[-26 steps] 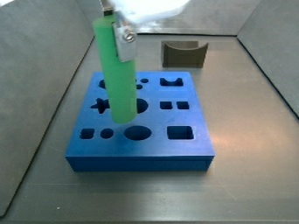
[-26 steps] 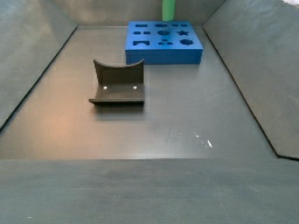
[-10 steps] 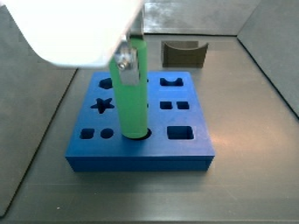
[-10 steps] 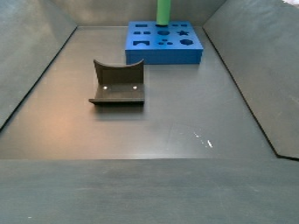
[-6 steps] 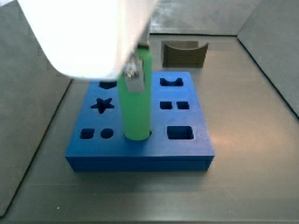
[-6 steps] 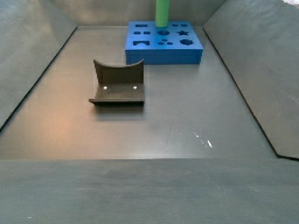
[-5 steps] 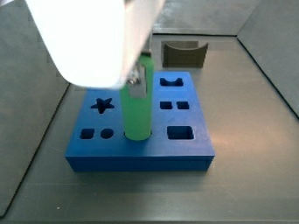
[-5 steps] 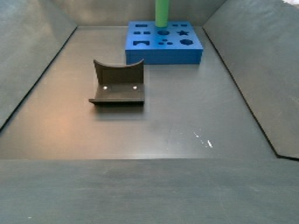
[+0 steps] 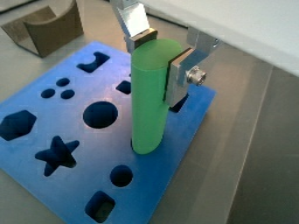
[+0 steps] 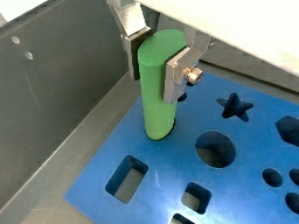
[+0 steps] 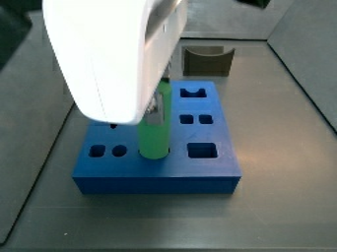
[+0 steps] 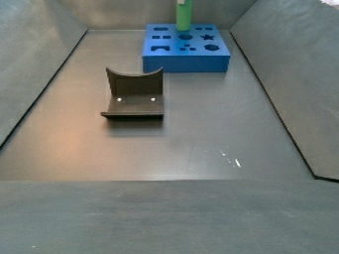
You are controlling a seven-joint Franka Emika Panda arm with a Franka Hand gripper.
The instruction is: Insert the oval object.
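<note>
The gripper (image 9: 160, 54) was closed on the top of the oval object (image 9: 149, 96), its silver finger plates pressed against opposite sides of the bright green peg in both wrist views. The peg hung upright below the gripper, and its lower end had entered an opening in the blue block (image 9: 70, 157) directly beneath; in a wrist view (image 10: 156, 83) the peg's foot met the block face with a thin dark gap showing along one side of it. How deep it sat could not be told. In a side view the arm's white housing hid most of the gripper, leaving only the lower peg (image 11: 154, 138) visible, rising from the front row of the block (image 11: 158, 169). In the far side view the peg (image 12: 183, 14) stood on the block (image 12: 187, 50) at the back of the floor.

Beside the held peg lay the round hole (image 9: 100, 114) and the star-shaped hole (image 9: 54, 154), both empty. The fixture (image 12: 133, 94) stood well apart from the gripper, out on the open floor.

By my judgement the insertion was under way but unfinished, since much of the peg stood proud of the block. The main risk was jamming: if the oval's long axis were slightly twisted against its socket, or the peg leaned, further downward push could wedge it or drag the block across the floor. Letting go too early might leave it tilted in the opening.
</note>
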